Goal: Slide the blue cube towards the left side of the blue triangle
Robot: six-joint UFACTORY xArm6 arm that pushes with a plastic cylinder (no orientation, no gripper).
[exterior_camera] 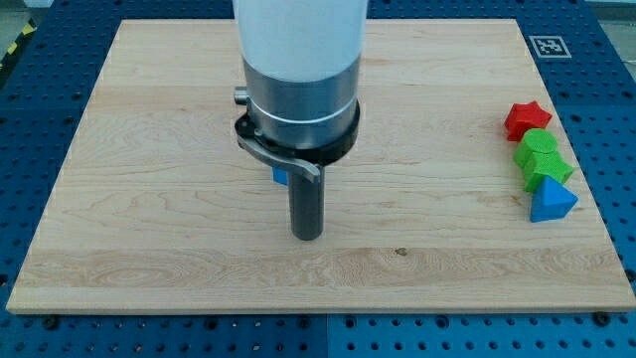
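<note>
Item 1 — our arm [301, 89]: white and grey cylinder, drops in from top centre of the frame. Ends in a dark rod; my tip [308, 237] sits on the wooden board [149, 199], lower centre. We carry no fingers, just the bare rod, so nothing is spread or pinched.

Item 2 — blue cube [280, 177]: mostly hidden behind the rod and collar, only a small blue corner shows just left of the rod, above the tip. Contact w/ rod: can't tell.

Item 3, right edge of frame, a tight column top to bottom: red star [526, 118], two green blocks [542, 157] (shapes unclear), blue triangle [552, 202]. Each seems to touch the next. All well apart from cube and tip.
</note>
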